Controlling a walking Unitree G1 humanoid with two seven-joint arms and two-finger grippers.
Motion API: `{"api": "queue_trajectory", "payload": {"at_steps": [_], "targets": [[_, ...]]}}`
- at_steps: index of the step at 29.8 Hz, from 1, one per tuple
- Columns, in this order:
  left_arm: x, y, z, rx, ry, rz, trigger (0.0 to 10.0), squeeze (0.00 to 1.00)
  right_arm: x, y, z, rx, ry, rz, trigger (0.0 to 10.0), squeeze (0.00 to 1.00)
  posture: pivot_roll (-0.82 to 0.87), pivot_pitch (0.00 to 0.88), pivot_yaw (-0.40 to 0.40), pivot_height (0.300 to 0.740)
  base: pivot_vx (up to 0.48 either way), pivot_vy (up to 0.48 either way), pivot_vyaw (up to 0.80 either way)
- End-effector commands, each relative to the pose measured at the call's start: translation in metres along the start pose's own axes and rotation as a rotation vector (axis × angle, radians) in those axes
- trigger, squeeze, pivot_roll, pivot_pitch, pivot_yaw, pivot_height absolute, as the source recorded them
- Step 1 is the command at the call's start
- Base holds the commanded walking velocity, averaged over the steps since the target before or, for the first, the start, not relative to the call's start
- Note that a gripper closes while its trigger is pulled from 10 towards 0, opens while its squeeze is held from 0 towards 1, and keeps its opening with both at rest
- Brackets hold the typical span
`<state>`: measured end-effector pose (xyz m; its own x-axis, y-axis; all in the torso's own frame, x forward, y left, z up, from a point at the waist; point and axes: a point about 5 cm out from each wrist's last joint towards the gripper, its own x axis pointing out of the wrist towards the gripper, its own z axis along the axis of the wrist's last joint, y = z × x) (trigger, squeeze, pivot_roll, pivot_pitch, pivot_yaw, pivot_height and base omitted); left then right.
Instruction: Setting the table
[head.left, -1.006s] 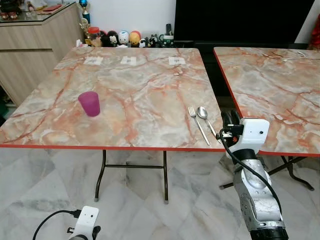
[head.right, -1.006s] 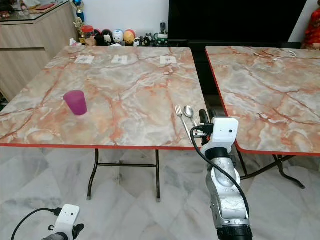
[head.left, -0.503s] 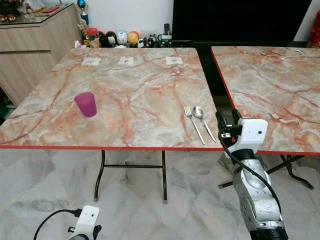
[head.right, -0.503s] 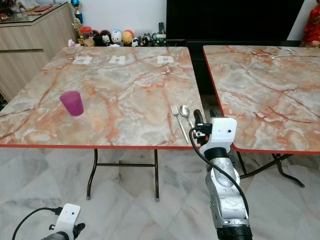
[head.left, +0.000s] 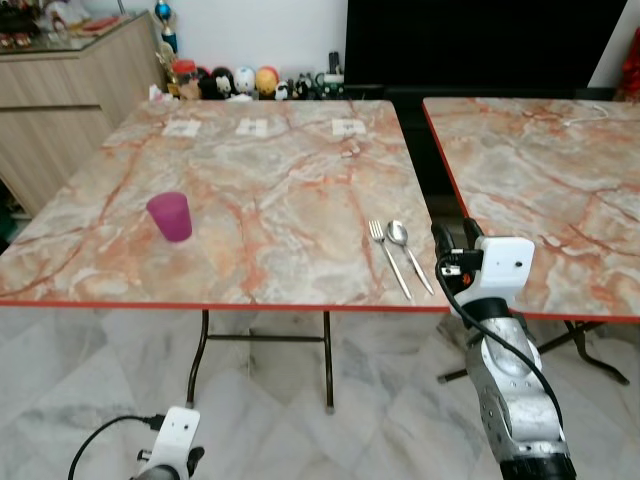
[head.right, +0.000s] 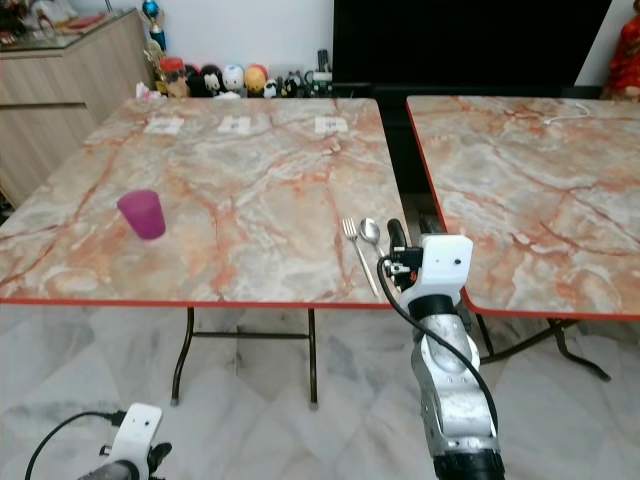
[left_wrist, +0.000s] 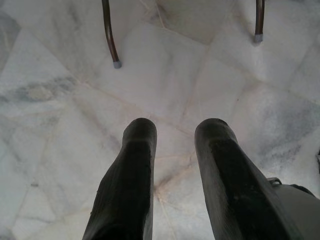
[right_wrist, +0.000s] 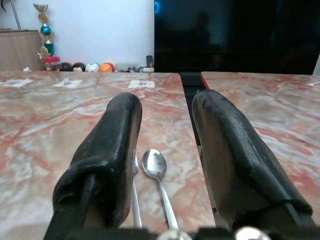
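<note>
A purple cup (head.left: 169, 216) stands upright on the left part of the marble table (head.left: 270, 170). A fork (head.left: 389, 259) and a spoon (head.left: 408, 254) lie side by side near the table's front right corner. My right gripper (head.left: 455, 238) is raised just right of the cutlery, at the table's edge, open and empty. In the right wrist view the spoon (right_wrist: 156, 167) lies on the table in view between the two black fingers (right_wrist: 112, 150). My left gripper (left_wrist: 172, 132) hangs low over the floor, open and empty.
A second marble table (head.left: 540, 170) stands to the right across a narrow gap. Three paper slips (head.left: 258, 127) lie along the far edge. Figurines (head.left: 245, 80), a wooden cabinet (head.left: 60, 100) and a black screen (head.left: 470, 40) are behind. Metal table legs (head.left: 203, 350) stand on the marble floor.
The whole picture has shifted slightly as the camera moved. My right gripper stays beside the fork and spoon, still open. Nothing was taken hold of or moved.
</note>
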<state>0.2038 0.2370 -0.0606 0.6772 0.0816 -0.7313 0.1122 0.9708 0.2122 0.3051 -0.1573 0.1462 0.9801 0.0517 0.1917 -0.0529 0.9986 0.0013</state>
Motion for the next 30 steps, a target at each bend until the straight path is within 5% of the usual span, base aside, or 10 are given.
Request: {"api": "queue_trajectory", "payload": {"at_steps": [1, 20, 30], "targets": [[0.001, 0.0, 0.005, -0.006, -0.02, -0.002, 10.0, 0.0, 0.003, 0.001, 0.001, -0.004, 0.001, 0.004, 10.0, 0.0, 0.04, 0.0, 0.009, 0.74, 0.345, 0.0, 0.0], [0.001, -0.001, 0.004, 0.002, -0.02, -0.006, 10.0, 0.0, 0.001, 0.002, -0.007, -0.004, 0.047, 0.026, 10.0, 0.0, 0.04, 0.0, 0.008, 0.74, 0.217, 0.0, 0.0], [0.001, -0.002, 0.003, 0.011, -0.017, -0.015, 10.0, 0.0, -0.011, 0.006, -0.046, 0.028, 0.305, 0.118, 10.0, 0.0, 0.03, 0.0, 0.01, 0.74, 0.0, 0.0, 0.0]]}}
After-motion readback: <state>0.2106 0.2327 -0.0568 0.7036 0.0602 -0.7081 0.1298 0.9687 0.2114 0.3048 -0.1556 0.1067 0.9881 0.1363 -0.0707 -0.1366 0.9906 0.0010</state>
